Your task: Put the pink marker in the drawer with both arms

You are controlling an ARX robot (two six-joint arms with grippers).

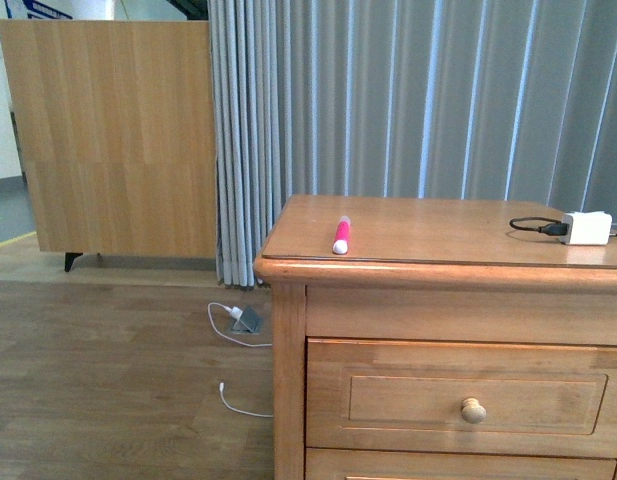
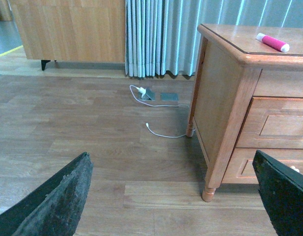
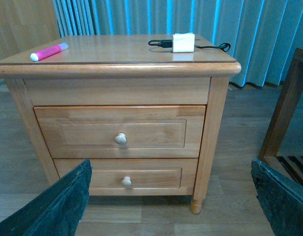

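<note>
Honey-brown drawer [image 1: 408,400] sitting shut, pink marker [image 1: 341,236] lying on top

We are holding the left gripper [image 2: 171,162] with jaws spread wide and nothing between them, and the right gripper [image 3: 171,164] likewise wide and empty. Ahead at twelve o'clock, we are facing the drawer with its pale knob [image 1: 473,410] at the middle. It is fully closed, so we are seeing nothing of its inside and cannot say what it holds. The lower drawer [image 3: 141,177] beneath it is shut too. Further on, the marker is resting on top of the nightstand [image 1: 438,235], toward the ten o'clock corner near the front edge, white end toward us. We are judging it light, stiff and smooth, likely to roll; taking it across the middle of the pink barrel looks safest. At two o'clock, a white charger [image 1: 586,228] is sitting with its black cable [image 1: 528,225], well apart from the marker.
</note>
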